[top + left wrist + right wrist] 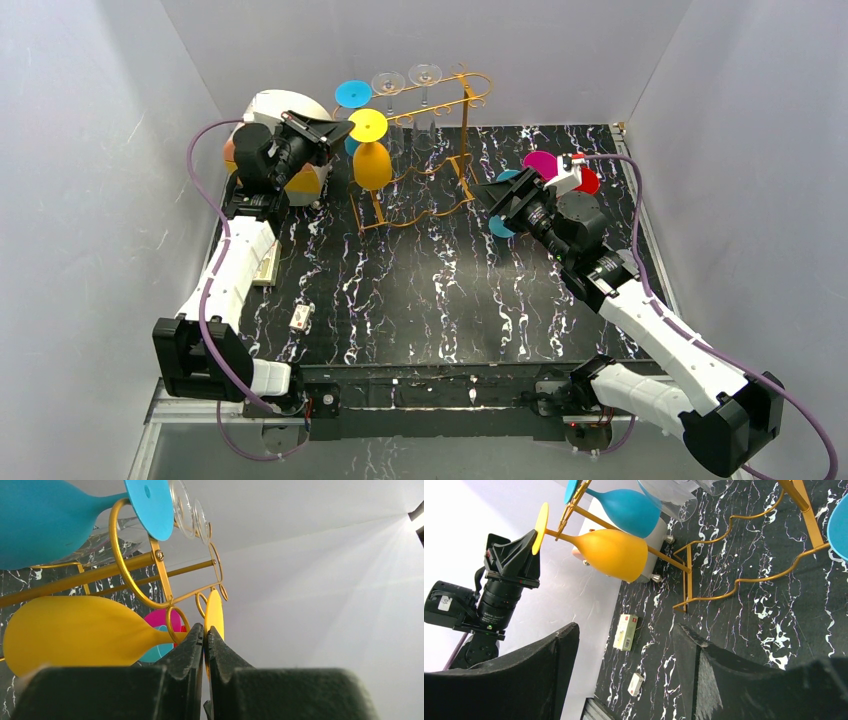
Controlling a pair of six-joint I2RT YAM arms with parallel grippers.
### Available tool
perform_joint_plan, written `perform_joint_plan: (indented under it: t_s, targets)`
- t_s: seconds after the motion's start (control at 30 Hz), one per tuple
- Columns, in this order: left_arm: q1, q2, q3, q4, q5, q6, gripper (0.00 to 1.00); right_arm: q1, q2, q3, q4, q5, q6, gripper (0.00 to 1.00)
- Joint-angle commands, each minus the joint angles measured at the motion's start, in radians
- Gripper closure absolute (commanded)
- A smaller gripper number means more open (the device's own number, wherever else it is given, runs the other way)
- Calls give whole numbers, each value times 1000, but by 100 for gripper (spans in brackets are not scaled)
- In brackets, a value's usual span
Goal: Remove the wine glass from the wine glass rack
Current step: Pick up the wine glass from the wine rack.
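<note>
Glass (372, 165), yellow, on rack (75, 579) | left jaws pinch foot | right jaws apart

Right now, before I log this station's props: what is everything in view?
wine glass rack: one, golden wire, far middle of the table
yellow wine glass: one, yellow, hanging at the rack's left end
blue wine glass: one, blue, hanging behind the yellow one
clear wine glasses: two, clear, hanging along the rack's far side
magenta glass, red glass, teal glasses: one magenta, one red, two teal, right of the rack, half hidden
round box: one, cream and orange, far left
small boxes: two, pale, table's left side
left gripper: black, shut on the yellow glass's foot
right gripper: black, open, empty
</note>
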State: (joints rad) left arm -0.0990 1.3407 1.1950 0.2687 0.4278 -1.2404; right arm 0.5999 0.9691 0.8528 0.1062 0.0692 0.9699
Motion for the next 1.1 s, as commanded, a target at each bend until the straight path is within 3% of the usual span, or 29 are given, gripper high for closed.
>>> perform_joint_plan:
  t_s: [0.0,0.57,0.73,0.83,1.07]
  targets:
    - [7,-36,-13,57,35,-22,100,-2,-15,-4,15,20,0,24]
    - [8,-83,-26,10,54,38,100,-1,-16,-4,13,19,-5,23]
    - [8,-154,-43,-98,84,170,100,0,-25,-9,39,3,-27,21]
    - [8,-222,-86,-112,120,229,100,0,-24,-21,101,-58,-67,20]
    - [7,-373,-245,-68,244,313,100,-1,70,36,201,-356,-136,16]
